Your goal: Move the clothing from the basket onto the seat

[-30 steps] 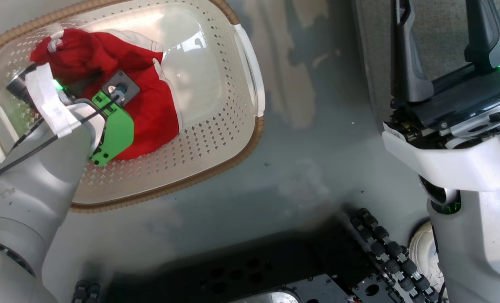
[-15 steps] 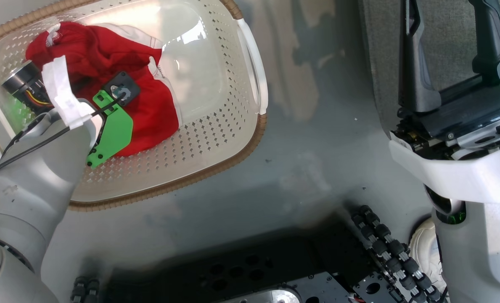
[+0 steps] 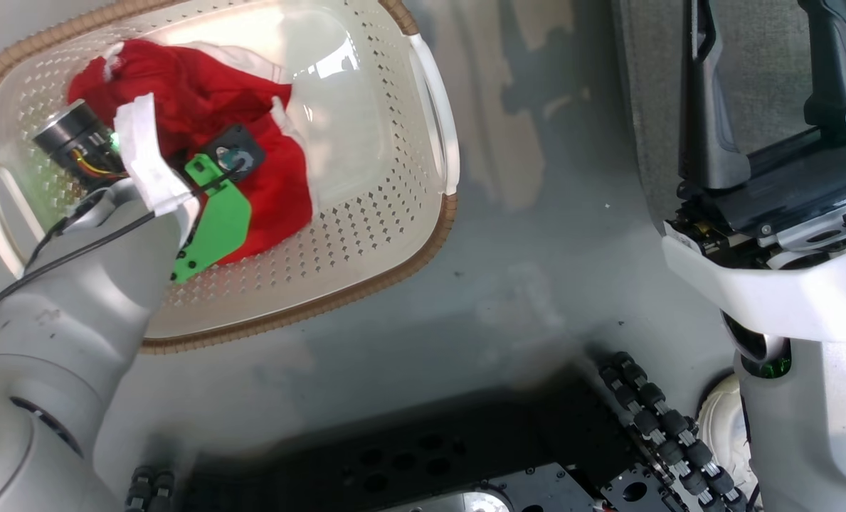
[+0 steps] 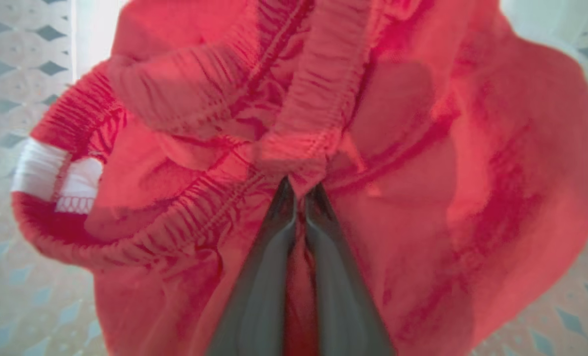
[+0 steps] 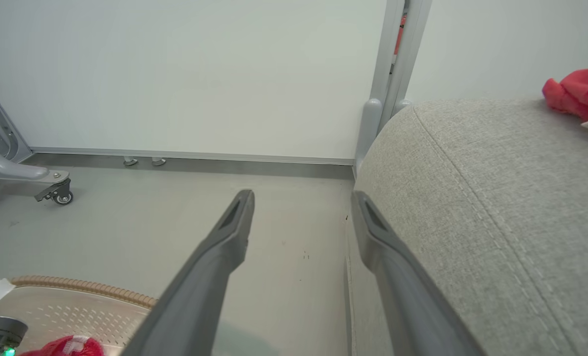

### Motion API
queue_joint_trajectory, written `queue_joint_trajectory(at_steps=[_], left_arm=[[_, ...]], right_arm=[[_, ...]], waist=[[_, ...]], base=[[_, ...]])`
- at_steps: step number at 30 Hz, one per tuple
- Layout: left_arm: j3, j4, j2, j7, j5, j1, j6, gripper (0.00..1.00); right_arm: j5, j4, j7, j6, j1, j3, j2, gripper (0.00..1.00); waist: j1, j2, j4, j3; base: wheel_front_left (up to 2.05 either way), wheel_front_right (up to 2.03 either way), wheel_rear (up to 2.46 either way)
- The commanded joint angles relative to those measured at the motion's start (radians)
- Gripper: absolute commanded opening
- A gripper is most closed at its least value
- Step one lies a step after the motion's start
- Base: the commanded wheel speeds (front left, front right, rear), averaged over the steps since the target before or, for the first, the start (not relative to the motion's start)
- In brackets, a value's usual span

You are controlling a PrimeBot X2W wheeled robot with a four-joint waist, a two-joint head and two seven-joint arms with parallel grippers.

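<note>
The left gripper was clenched on the gathered elastic band of the red garment — its two dark fingers pressed together with a fold of fabric pinched at the tips. That garment sat bunched inside the perforated laundry basket, toward ten o'clock in the head view. The right gripper hung released, fingers wide apart and holding nothing, at two o'clock in the head view, just beside the grey sofa cushion. A second red garment rested on that cushion — at two o'clock in the right wrist view.
</note>
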Motion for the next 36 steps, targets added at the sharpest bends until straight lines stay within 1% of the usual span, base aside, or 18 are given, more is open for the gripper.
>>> queue_joint_trajectory(at_steps=[1, 10, 17, 23, 29, 36], left_arm=[[-0.001, 0.000, -0.012, -0.008, -0.008, -0.016, 0.002, 0.00], [-0.003, -0.011, -0.093, -0.097, -0.020, 0.019, -0.005, 0.00], [-0.008, -0.032, -0.117, -0.205, -0.020, 0.058, -0.008, 0.00], [-0.011, -0.074, -0.139, -0.287, -0.055, 0.118, -0.008, 0.00], [-0.014, -0.133, -0.153, -0.326, -0.093, 0.182, -0.009, 0.00], [-0.015, -0.207, -0.160, -0.346, -0.152, 0.240, -0.009, 0.00]], right_arm=[[0.002, 0.005, 0.000, -0.001, -0.007, -0.003, -0.002, 1.00], [0.011, 0.056, 0.000, -0.001, 0.000, -0.016, -0.002, 1.00], [0.022, 0.112, 0.000, -0.001, 0.014, -0.024, -0.002, 1.00], [0.026, 0.178, 0.000, -0.001, 0.047, -0.035, -0.002, 1.00], [0.023, 0.230, 0.000, -0.001, 0.088, -0.051, -0.003, 1.00], [0.018, 0.285, 0.000, -0.001, 0.147, -0.068, -0.003, 1.00]], waist=[[-0.0001, 0.0000, 0.004, -0.015], [-0.0001, 0.0000, 0.034, -0.119], [-0.0001, 0.0000, 0.056, -0.232], [-0.0001, 0.0000, 0.080, -0.355], [-0.0001, 0.0000, 0.105, -0.474], [-0.0001, 0.0000, 0.142, -0.598]], base=[[0.00, 0.00, 0.00], [0.00, 0.00, 0.00], [0.00, 0.00, 0.00], [0.00, 0.00, 0.00], [0.00, 0.00, 0.00], [0.00, 0.00, 0.00]])
